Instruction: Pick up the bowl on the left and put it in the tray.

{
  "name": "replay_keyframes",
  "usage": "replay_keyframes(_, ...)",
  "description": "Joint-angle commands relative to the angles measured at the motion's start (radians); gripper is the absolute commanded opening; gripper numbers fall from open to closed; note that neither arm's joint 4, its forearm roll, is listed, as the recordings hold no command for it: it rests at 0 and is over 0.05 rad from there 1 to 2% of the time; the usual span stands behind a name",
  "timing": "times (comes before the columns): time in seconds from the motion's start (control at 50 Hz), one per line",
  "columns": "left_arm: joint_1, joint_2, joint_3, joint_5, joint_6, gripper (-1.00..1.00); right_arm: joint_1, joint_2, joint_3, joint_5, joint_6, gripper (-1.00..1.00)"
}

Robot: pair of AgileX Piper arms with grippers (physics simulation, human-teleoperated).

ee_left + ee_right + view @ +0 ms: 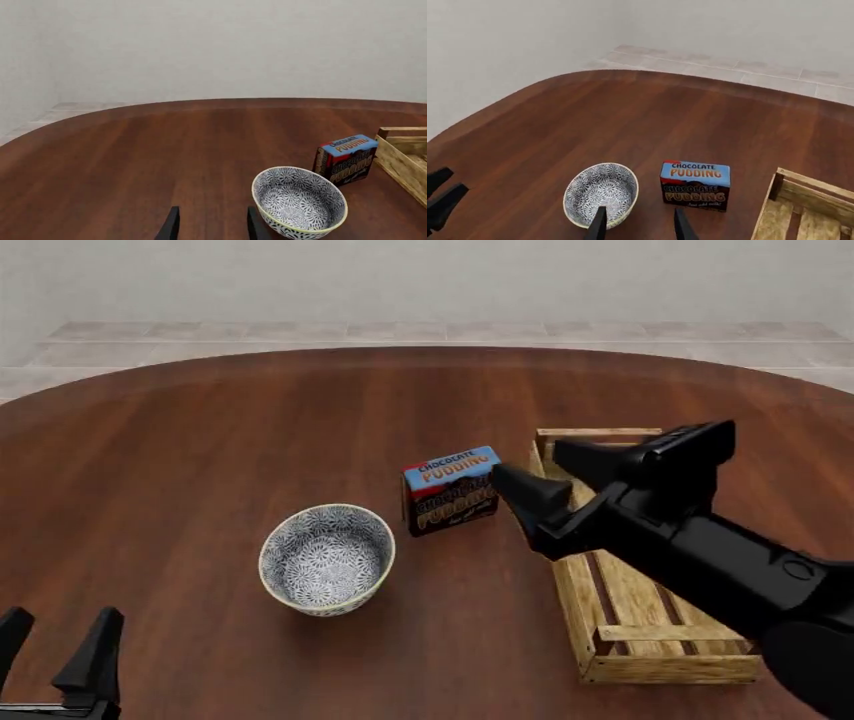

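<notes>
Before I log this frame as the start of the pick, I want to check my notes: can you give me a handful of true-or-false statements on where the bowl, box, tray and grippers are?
1. The bowl stands upright on the table, with nothing in it. True.
2. The bowl already sits inside the tray. False: it is on the table, left of the tray in the front view.
3. The pudding box stands between the bowl and the tray. True.
4. The left gripper is shut on the bowl. False: it is open, apart from the bowl, near the table's front edge.
5. The right gripper is open and holds nothing. True.
6. The tray holds the pudding box. False: the box is on the table beside it.
</notes>
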Motion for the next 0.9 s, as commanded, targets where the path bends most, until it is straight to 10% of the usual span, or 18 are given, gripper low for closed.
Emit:
replay_keyframes(0.02,0.000,0.000,0.000,0.000,0.000,1.00,0.037,0.064,0.006,-0.067,0.036,1.00)
replay_keyframes(0.9,0.000,0.000,0.000,0.000,0.000,1.00,0.104,0.466,-0.163,-0.186,0.108,1.00)
